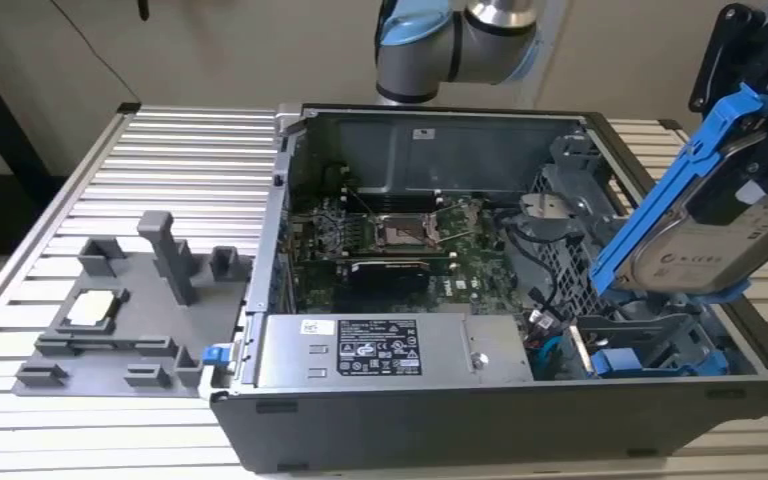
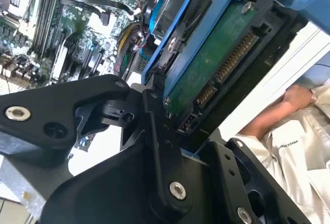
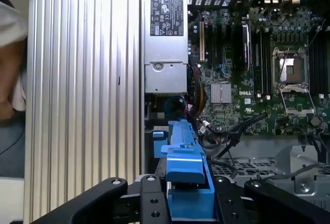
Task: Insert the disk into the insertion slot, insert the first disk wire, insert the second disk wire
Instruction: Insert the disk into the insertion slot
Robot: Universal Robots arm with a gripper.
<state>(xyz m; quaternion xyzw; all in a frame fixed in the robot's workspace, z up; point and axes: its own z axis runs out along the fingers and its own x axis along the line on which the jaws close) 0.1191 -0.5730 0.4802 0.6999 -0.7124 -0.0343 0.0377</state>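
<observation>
Open PC case (image 1: 291,300) lies on its side on a slatted table (image 1: 157,180). Inside: motherboard (image 1: 384,235), power supply (image 1: 371,350) along the near wall, and a tangle of black cables (image 1: 534,262) just beside the drive cage. A second blue-framed drive (image 1: 658,362) sits low in the cage. Grey fixture (image 1: 131,320) on the table at the exterior view's left, close beside the case. A person's arm (image 2: 286,105) in a white sleeve shows in the second wrist view, beyond the case.

Gripper (image 3: 188,203) is closed on the disk (image 1: 711,250). In the first wrist view the black fingers (image 3: 149,198) press the blue frame from both sides. The disk hangs in the air, clear of the case, over the cage at the exterior view's right.

Long axis steeply tilted: top end up toward the exterior view's right, bottom end down toward its left, just above the slot (image 1: 644,330) and apart from it. Label face is turned to the exterior camera. The green board face and its connectors show in the second wrist view.

Cables and the perforated cage wall (image 1: 564,265) stand close to the disk's lower end.

Slot mouth is partly hidden behind the disk's lower end and hard to make out. Gripper body is cut off at the exterior view's right edge. Cannot single out the two disk wires among the cables.
</observation>
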